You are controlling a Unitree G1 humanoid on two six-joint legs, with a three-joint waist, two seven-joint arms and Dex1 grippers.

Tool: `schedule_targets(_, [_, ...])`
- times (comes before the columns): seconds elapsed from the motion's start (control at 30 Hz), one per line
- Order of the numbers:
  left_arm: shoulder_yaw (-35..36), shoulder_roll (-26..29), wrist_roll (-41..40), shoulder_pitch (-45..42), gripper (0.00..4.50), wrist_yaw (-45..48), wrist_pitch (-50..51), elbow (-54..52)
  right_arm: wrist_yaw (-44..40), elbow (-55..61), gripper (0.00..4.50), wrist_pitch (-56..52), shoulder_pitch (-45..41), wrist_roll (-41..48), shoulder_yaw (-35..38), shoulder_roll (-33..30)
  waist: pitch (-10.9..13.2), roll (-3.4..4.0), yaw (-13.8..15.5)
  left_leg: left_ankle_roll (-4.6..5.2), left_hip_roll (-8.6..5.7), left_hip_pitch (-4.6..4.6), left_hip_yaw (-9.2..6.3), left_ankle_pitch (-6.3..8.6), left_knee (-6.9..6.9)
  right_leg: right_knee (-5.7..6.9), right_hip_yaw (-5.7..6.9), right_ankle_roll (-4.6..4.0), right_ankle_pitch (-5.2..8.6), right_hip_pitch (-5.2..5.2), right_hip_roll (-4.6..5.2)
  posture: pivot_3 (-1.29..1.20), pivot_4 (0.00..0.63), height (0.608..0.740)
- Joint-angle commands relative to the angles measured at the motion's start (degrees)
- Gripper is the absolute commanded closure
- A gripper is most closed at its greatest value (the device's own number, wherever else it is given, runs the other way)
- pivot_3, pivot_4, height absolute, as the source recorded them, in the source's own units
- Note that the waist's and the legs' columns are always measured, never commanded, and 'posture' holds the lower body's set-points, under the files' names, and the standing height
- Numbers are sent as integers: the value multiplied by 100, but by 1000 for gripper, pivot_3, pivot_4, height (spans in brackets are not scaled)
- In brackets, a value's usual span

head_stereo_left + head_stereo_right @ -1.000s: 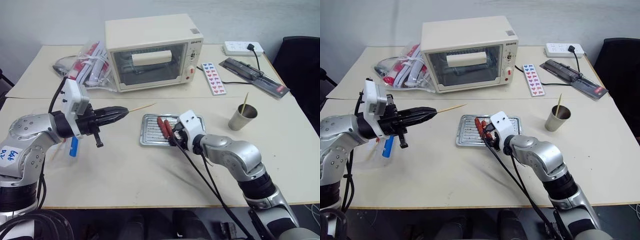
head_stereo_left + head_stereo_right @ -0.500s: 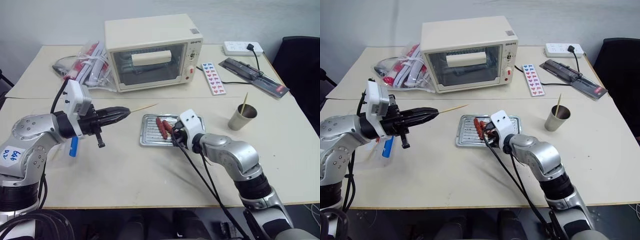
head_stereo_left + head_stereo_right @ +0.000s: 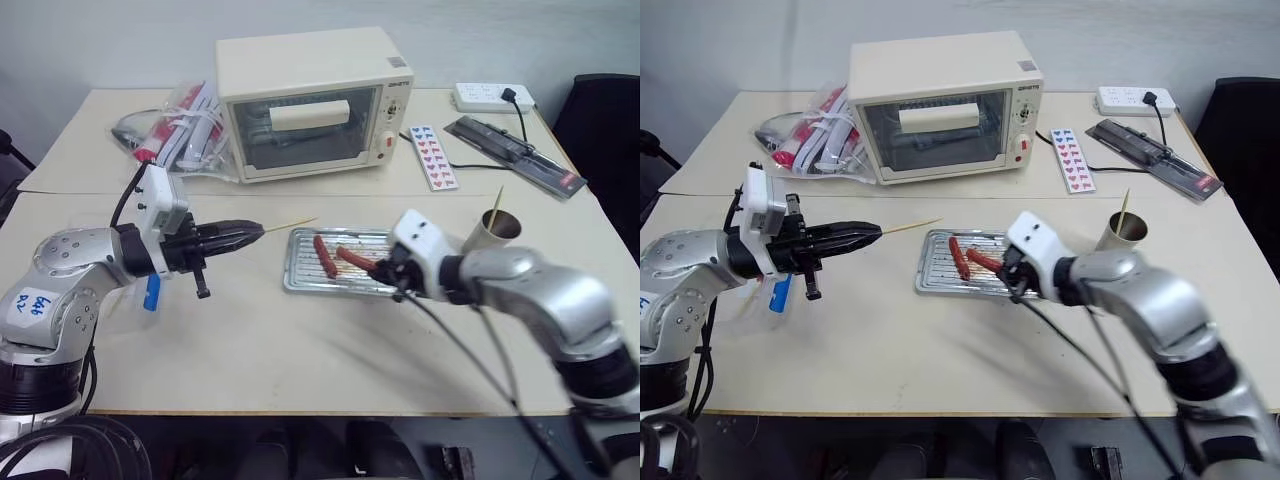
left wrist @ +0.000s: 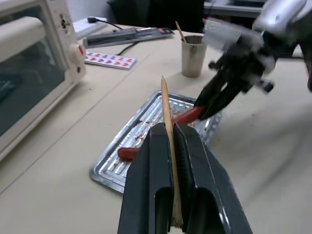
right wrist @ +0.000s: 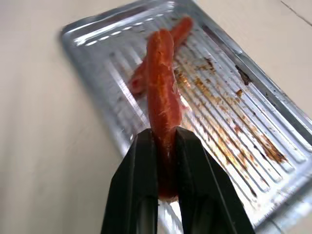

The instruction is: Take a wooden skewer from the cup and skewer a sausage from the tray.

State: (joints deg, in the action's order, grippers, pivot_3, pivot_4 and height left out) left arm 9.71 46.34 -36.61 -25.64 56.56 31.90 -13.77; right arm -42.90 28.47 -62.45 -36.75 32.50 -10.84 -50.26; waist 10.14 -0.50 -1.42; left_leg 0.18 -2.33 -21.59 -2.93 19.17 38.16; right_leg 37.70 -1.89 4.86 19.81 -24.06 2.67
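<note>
My left gripper [image 3: 256, 231] is shut on a wooden skewer [image 3: 291, 224], held level with its point aimed at the silver tray [image 3: 300, 278]. In the left wrist view the skewer [image 4: 167, 109] runs out between the closed fingers [image 4: 155, 146]. My right gripper [image 3: 386, 269] is shut on one end of a reddish-brown sausage [image 3: 358, 260], raised slightly over the tray; the right wrist view shows this sausage [image 5: 163, 92] sticking out from the gripper [image 5: 164, 134]. A second sausage [image 3: 325, 257] lies on the tray's ridged bottom [image 5: 234, 97]. The metal cup [image 3: 491, 234], with another skewer in it, stands right of the tray.
A cream toaster oven [image 3: 310, 100] stands behind the tray, with plastic bags [image 3: 180, 120] to its left. A sticker sheet [image 3: 435, 157], a black device [image 3: 515, 143] and a power strip [image 3: 490, 95] lie at the back right. A blue clip [image 3: 151, 293] lies beside my left arm.
My right gripper has closed on a sausage and lifted it up and to the right, off the tray's bottom. The left gripper keeps holding the skewer in place.
</note>
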Motion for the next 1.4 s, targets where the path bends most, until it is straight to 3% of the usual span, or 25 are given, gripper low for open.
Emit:
schedule_targets(0.03, [-179, 239, 30, -196, 4500, 602, -151, 92, -1427, 233, 4235, 474, -4, 521, 602, -822, 2, -2, -14, 0, 0, 0, 2, 0, -2, -2, -2, 0, 0, 0, 0, 0, 150, 740])
schedule_targets(0.13, [-382, 394, -19, -310, 4500, 1088, -106, 154, -2157, 95, 4235, 708, 16, 739, 958, -1360, 2, -2, -18, 0, 3, 2, 3, 0, -3, 2, -3, 0, 0, -1, -1, 0, 150, 740])
schedule_targets(0.23, [-552, 489, -48, -404, 4500, 1487, -82, 152, -2387, 18, 4235, 631, -70, 967, 1154, -1506, 2, -3, -13, 0, 4, 2, 4, 0, -2, 0, -4, 0, 0, 0, -1, 0, 150, 740])
schedule_targets(1.4, [-960, 38, 32, -1143, 4500, 1774, -136, 210, -1888, 384, 4235, 354, 190, 1677, 1407, -1469, 3, -5, 81, 1, 3, 1, 6, 1, 11, 6, -6, 0, 0, -1, 1, 0, 150, 740])
